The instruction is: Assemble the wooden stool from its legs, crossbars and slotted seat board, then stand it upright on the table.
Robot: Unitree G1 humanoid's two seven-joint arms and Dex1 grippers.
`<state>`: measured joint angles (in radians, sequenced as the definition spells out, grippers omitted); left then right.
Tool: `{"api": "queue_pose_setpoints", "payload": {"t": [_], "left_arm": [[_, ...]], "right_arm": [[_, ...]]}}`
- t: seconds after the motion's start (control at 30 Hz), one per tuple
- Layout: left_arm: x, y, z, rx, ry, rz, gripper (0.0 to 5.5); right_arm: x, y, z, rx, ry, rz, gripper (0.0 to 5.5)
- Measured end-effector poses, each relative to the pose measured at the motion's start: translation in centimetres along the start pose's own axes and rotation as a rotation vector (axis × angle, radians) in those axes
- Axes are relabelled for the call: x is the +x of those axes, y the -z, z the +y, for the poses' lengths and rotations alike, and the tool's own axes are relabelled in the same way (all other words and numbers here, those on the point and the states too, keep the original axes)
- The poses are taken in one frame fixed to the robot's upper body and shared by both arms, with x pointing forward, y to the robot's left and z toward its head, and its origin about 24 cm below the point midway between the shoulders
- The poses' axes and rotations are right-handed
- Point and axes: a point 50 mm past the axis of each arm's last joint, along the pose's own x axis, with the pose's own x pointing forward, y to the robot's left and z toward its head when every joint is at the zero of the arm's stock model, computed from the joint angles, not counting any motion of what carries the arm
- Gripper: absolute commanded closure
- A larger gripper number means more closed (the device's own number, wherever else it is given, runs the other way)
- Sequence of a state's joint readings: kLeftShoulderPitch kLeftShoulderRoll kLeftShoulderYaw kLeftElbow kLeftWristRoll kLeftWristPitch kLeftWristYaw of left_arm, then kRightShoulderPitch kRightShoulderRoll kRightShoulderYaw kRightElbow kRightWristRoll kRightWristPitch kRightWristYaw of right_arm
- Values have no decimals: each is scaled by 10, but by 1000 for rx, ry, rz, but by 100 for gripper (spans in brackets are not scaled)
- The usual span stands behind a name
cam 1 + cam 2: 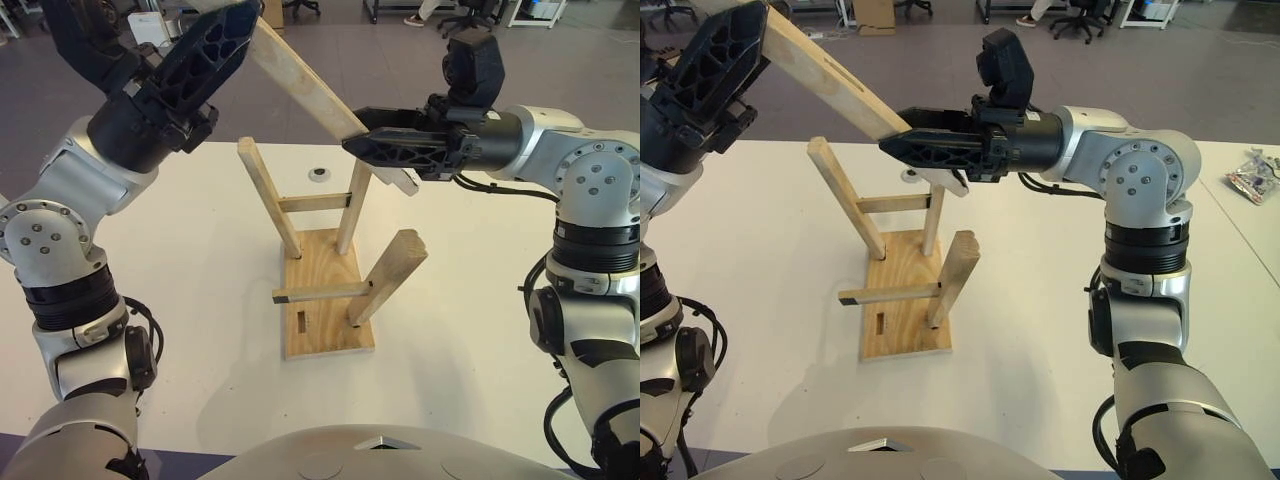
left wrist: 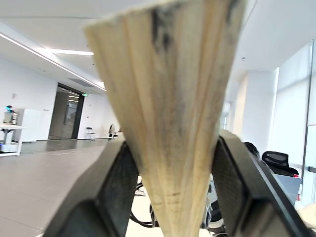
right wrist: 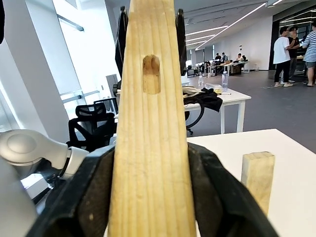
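The slotted seat board [image 1: 325, 335] lies flat on the white table. At its far end stand two legs [image 1: 266, 195] [image 1: 353, 212], joined by a crossbar [image 1: 313, 203]. A third leg [image 1: 392, 272] stands tilted at the board's right side, and its crossbar [image 1: 320, 293] sticks out to the left with a free end. A fourth leg [image 1: 305, 85] hangs slanted in the air above them, held at both ends. My left gripper [image 1: 232, 35] is shut on its upper end [image 2: 168, 123]. My right gripper [image 1: 372, 142] is shut on its lower end [image 3: 150, 148], below a mortise hole [image 3: 151, 74].
A small round black-and-white part [image 1: 319, 174] lies on the table behind the stool. A plastic packet [image 1: 1252, 175] sits at the table's far right. An open slot [image 1: 301, 320] shows in the board's near end. Bare tabletop [image 1: 180, 300] spreads on both sides.
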<state>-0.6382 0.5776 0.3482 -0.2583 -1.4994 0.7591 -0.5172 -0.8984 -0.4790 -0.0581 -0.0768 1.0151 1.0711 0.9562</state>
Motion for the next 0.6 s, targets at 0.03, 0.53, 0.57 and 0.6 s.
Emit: {"api": "queue_pose_setpoints", "payload": {"t": [0.03,0.53,0.57,0.6], "left_arm": [[-2,-3,2,24,-27,-22,347],[-140,-87,13,520,-662,172,347],[-148,-81,14,487,-593,180,347],[-152,-75,11,471,-509,203,347]], "right_arm": [[-1,0,-5,8,35,-20,242],[-177,20,-38,-104,1198,-355,194],[-182,28,-38,-99,1231,-335,194],[-184,40,-38,-87,1247,-287,194]]}}
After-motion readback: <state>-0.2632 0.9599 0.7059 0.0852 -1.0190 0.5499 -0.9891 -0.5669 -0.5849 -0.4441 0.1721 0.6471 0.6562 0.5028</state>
